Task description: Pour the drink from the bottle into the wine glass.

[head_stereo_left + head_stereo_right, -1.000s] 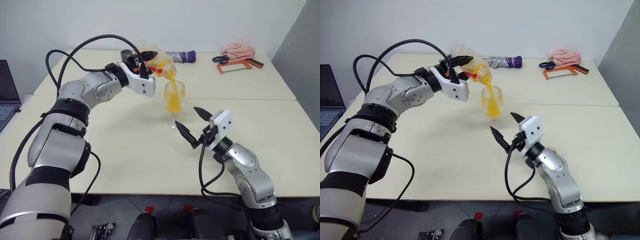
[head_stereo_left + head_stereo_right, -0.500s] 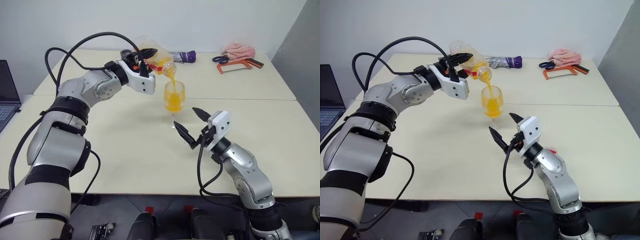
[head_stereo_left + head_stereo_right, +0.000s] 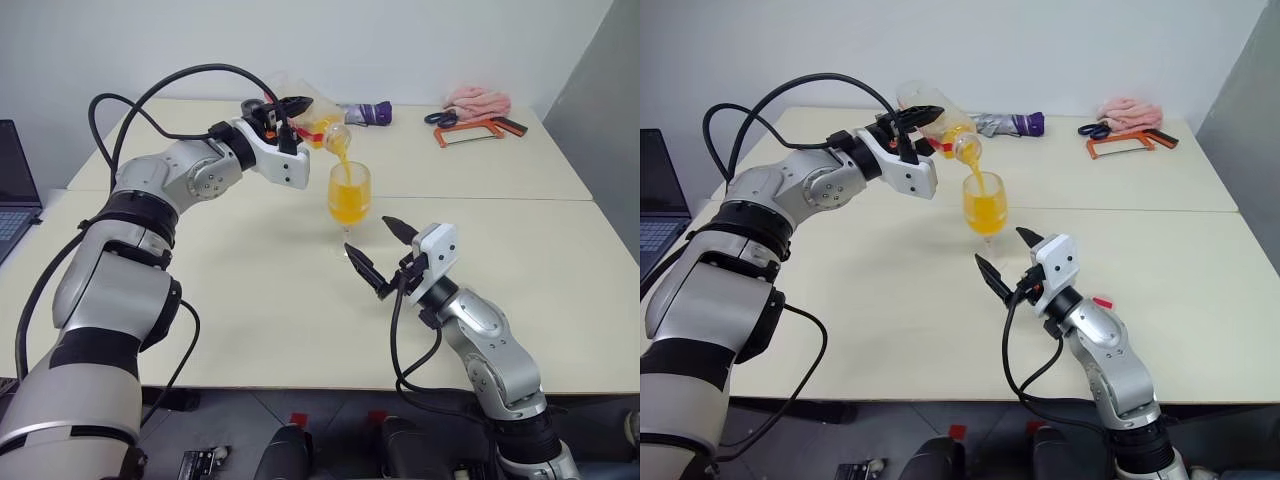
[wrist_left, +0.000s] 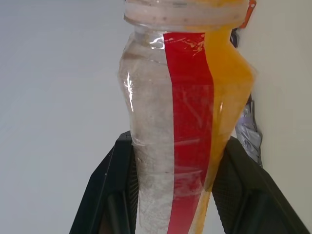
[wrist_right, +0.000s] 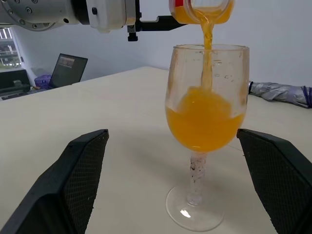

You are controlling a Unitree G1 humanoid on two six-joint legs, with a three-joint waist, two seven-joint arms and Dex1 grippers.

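Observation:
My left gripper (image 3: 292, 112) is shut on the bottle (image 3: 318, 124), holding it tilted with its mouth over the wine glass (image 3: 349, 195). A thin stream of the orange drink (image 3: 343, 160) falls into the bowl, which is under half full. The left wrist view shows the bottle (image 4: 180, 122) between the black fingers (image 4: 109, 195), its red label strip toward the camera and drink lying along one side. My right gripper (image 3: 370, 238) stands open just in front of the glass's foot, not touching it. In the right wrist view the glass (image 5: 207, 112) stands between the spread fingers (image 5: 78, 170).
The glass stands near the seam between two cream tables (image 3: 250, 290). At the far edge lie a folded grey-purple umbrella (image 3: 368, 113), a pink cloth (image 3: 478, 99), scissors and an orange tool (image 3: 470, 128). A laptop (image 3: 12, 180) sits at the far left.
The drink in the glass has risen while the stream keeps flowing. Both arms have stayed about where they were.

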